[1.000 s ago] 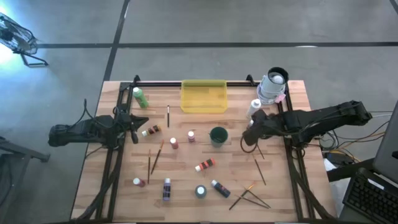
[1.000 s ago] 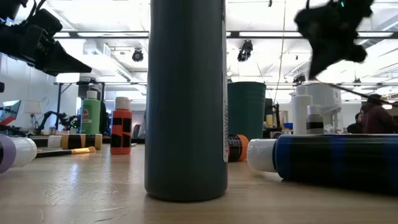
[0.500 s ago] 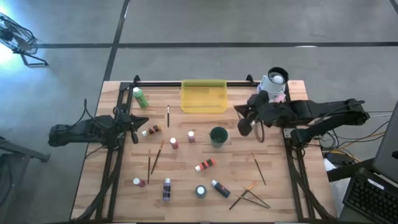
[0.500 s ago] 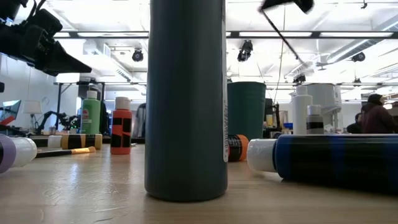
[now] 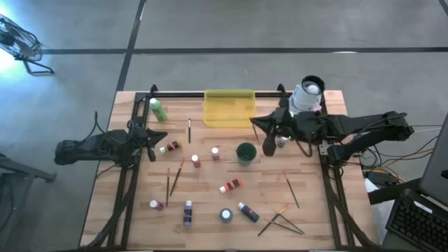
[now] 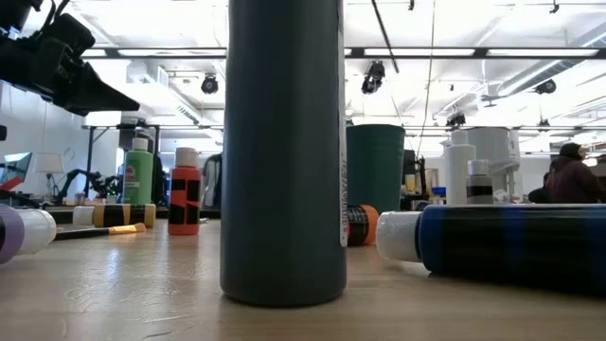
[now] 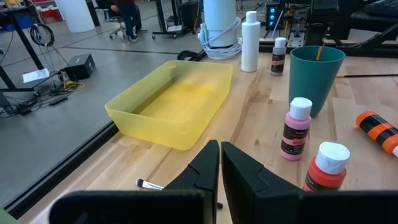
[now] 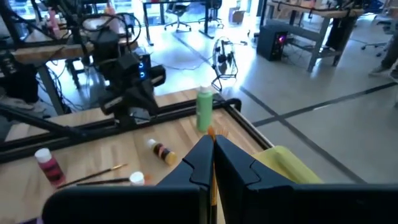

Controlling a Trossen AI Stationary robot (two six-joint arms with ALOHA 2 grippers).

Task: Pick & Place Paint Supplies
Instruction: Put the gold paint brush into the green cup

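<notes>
1. The right gripper (image 5: 256, 126) hangs above the table between the yellow tray (image 5: 229, 108) and the dark green cup (image 5: 246, 152), at about 1 o'clock from the cup. Its fingers are pinched on a thin wooden paintbrush (image 5: 255, 134), which angles down toward the cup's rim without reaching it.
2. In the right wrist view the 2 dark fingers (image 8: 199, 163) meet with the brush's orange shaft in the narrow gap between them.
3. The left gripper (image 5: 150, 136) waits at the table's 9 o'clock edge, fingers pressed together on nothing, raised off the wood.
4. A green bottle (image 5: 157, 110) stands at 10 o'clock, well to the left of the tray.
5. Around the cup, at its 9 o'clock, stand 2 small white-capped bottles, a pink one (image 5: 215, 153) and a red one (image 5: 196, 161).
6. An orange-and-black bottle (image 5: 230, 185) lies at the cup's 7 o'clock. Farther toward 6 o'clock are a blue bottle (image 5: 248, 211) lying down, an upright bottle (image 5: 225, 215) seen from its cap, and a purple bottle (image 5: 187, 213).
7. Loose brushes (image 5: 280, 220) cross each other at 5 o'clock; another pair (image 5: 173, 178) lies at 8 o'clock.
8. A brown bottle (image 5: 170, 148) lies just in front of the left gripper.
</notes>
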